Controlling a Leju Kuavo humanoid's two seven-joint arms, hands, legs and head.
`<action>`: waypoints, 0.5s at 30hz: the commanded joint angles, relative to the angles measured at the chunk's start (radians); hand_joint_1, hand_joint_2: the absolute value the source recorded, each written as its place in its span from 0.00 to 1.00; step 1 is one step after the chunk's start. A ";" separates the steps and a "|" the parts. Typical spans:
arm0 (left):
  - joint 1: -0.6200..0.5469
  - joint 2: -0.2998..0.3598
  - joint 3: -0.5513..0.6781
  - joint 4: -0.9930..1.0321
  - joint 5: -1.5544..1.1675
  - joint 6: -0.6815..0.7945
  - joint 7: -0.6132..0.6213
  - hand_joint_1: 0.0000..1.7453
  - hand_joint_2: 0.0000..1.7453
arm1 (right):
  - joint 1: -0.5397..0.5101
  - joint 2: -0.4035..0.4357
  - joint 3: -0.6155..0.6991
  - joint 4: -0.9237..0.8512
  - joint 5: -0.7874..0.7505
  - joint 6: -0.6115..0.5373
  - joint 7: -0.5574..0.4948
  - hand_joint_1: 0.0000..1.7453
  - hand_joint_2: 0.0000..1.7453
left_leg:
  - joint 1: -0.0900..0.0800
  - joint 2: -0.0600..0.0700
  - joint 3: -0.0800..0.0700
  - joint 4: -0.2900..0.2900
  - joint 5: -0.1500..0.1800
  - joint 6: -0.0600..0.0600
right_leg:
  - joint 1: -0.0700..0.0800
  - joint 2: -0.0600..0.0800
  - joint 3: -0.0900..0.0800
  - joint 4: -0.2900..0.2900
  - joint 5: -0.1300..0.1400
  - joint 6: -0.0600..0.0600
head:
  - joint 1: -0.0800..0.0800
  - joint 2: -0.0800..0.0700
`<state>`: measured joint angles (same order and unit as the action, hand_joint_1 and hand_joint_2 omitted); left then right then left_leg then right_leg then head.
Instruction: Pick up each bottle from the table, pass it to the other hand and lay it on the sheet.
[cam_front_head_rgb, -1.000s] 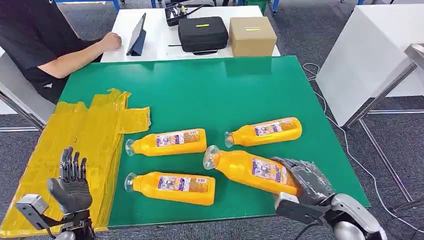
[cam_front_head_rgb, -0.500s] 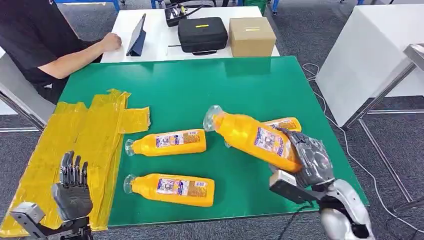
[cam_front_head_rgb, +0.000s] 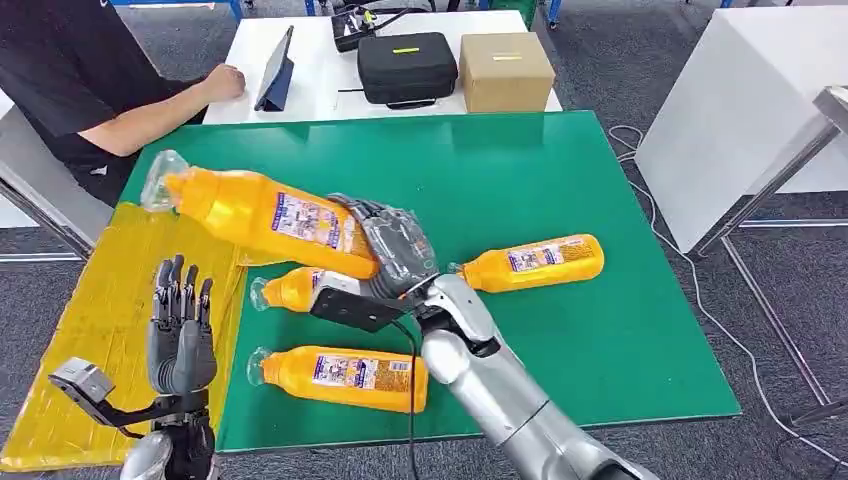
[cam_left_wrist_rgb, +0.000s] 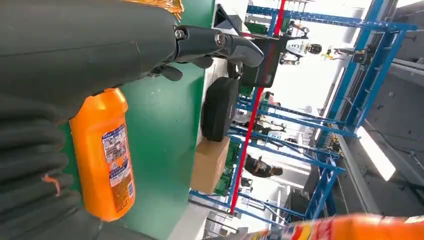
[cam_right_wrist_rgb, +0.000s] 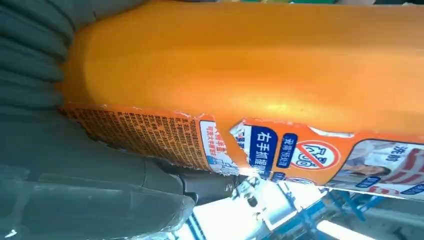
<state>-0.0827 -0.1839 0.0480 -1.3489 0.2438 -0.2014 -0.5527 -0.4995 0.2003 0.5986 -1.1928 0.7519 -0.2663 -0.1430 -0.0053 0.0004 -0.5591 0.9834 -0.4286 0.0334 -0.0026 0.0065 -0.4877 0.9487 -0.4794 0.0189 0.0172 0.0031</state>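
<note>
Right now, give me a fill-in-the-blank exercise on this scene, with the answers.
1. The lifted bottle is gripped by the robot's ____ hand.
2. The left hand holds ____.
3. ____ bottles lie on the green mat.
4. The yellow sheet carries ____ bottles.

Answers: right; nothing; three; no

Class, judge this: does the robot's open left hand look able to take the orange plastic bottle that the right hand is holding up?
Probably yes. The left hand is raised, holding nothing. The orange plastic bottle in the right hand hangs above the yellow sheet, capped end leftward, and nothing lies between them.
</note>
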 joint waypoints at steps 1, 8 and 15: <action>-0.057 0.051 -0.044 0.060 0.023 0.000 0.014 0.00 1.00 | -0.095 0.057 0.138 0.204 -0.012 0.002 0.019 1.00 1.00 | 0.000 0.002 0.000 0.000 -0.001 -0.002 | 0.000 0.001 0.001 -0.001 0.000 0.000 | 0.000 0.000; -0.085 0.030 -0.048 0.077 0.043 -0.016 0.040 0.00 1.00 | -0.065 0.086 0.177 0.263 -0.008 0.015 0.043 1.00 1.00 | 0.000 -0.001 -0.001 -0.001 0.000 -0.002 | -0.001 -0.001 0.000 -0.002 0.000 0.000 | 0.000 0.000; -0.153 0.027 -0.070 0.152 0.075 -0.049 0.051 0.00 1.00 | -0.091 0.129 0.173 0.408 0.010 -0.011 0.038 1.00 1.00 | -0.001 -0.002 -0.001 -0.001 0.000 -0.002 | -0.003 -0.002 -0.001 -0.001 0.000 0.000 | 0.000 0.000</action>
<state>-0.1444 -0.1690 0.0145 -1.3241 0.2972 -0.2350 -0.5104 -0.5254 0.3037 0.7271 -0.9998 0.7485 -0.2625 -0.1007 -0.0067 0.0001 -0.5617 0.9835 -0.4285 0.0336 -0.0053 0.0064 -0.4902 0.9483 -0.4792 0.0191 0.0175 0.0031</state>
